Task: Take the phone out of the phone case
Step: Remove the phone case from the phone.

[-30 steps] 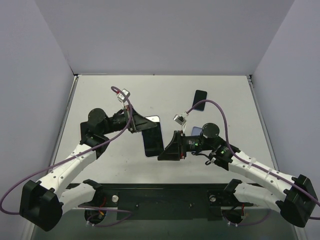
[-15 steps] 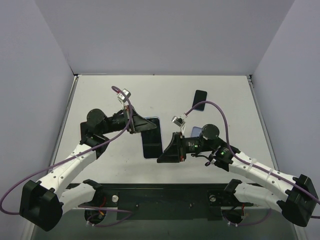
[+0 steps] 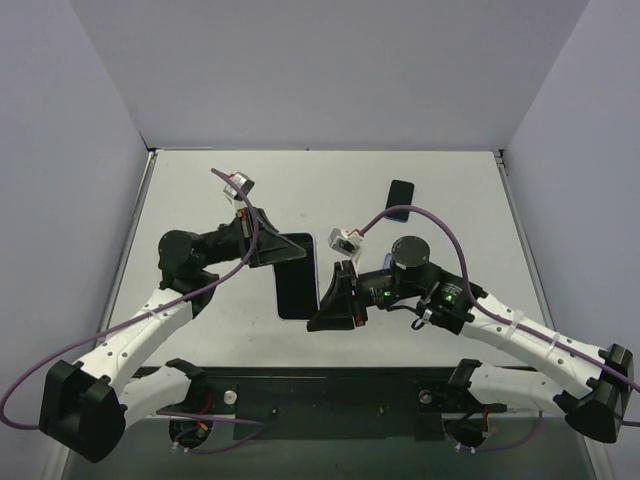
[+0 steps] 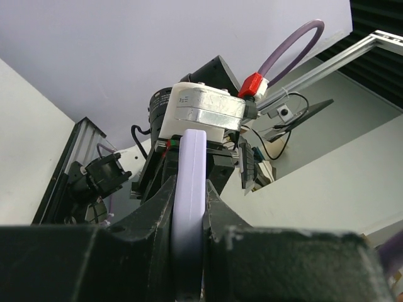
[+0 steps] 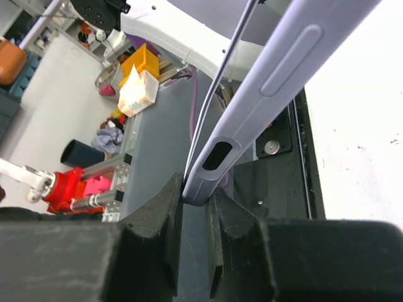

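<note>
evidently both arms share the load: the left pincer (image 4: 187,220) is clamped on the far end of the lavender phone case (image 4: 191,170), the right pincer (image 5: 194,202) on its near corner, so it hangs above the counter (image 3: 200,190) between them. the phone (image 3: 297,290) sits inside, screen up; opposed grips would let them flex the case away.

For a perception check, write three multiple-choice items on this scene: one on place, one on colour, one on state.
1. The black phone lies: A) between the arm bases B) far right on the table C) near left corner
2. The phone case is: A) lavender B) red C) green
3. The case is: A) lying free B) held by one arm C) clamped from both sides
Answers: B, per the top view; A, per both wrist views; C, left end effector and right end effector both pinch it.
</note>
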